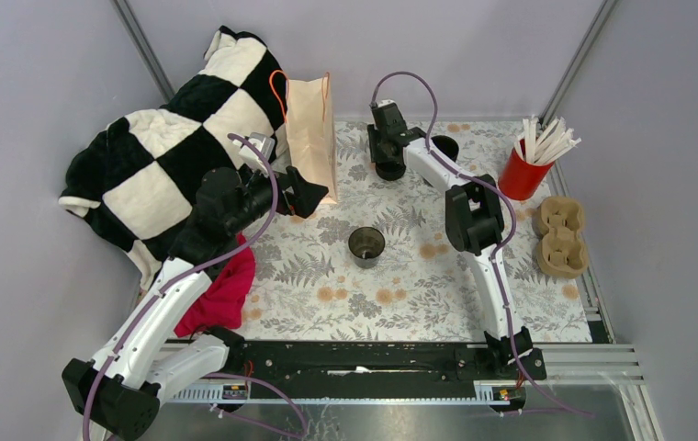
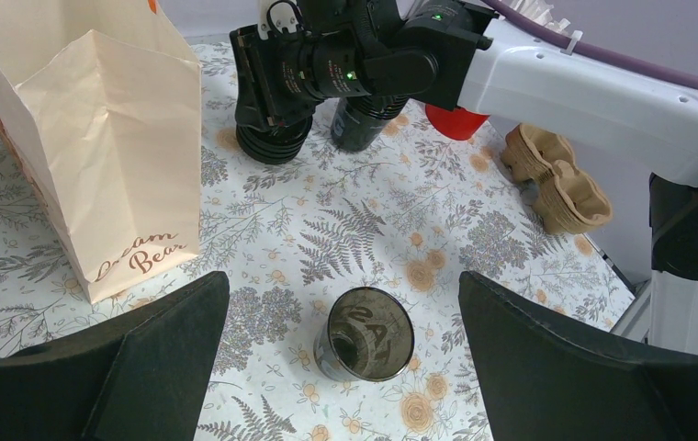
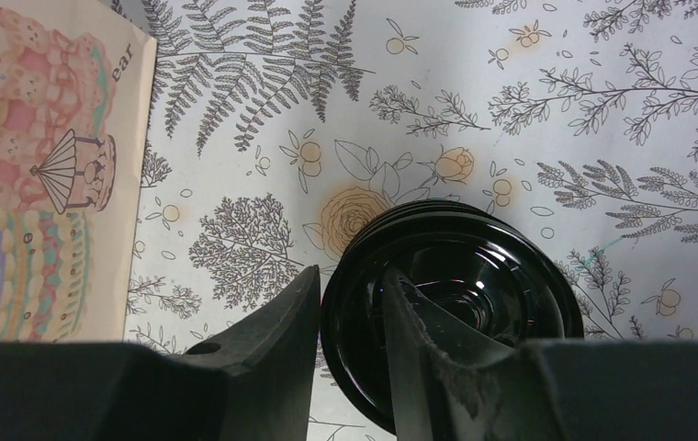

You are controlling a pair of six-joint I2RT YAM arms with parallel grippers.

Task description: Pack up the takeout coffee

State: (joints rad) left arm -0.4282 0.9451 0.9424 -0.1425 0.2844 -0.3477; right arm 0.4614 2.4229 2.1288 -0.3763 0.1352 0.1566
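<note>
Ctr of the worktop (image 1: 309, 303) we see the coffee cup (image 1: 366, 246), upright, open-topped, standing apart from other things. Up-left of it, left tool (image 1: 311, 191) is spread wide w/ nothing in it, just beside the paper bag (image 1: 311, 129). Further back, upper ctr, right tool (image 1: 388, 163) straddles the rim of the lid stack (image 3: 474, 276); cup stack (image 1: 446, 145) is just to the right

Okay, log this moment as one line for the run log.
right gripper: part open around rim of top lid, lid stack | left gripper: open, facing lidless cup | paper bag: upright, cup not packed
</note>
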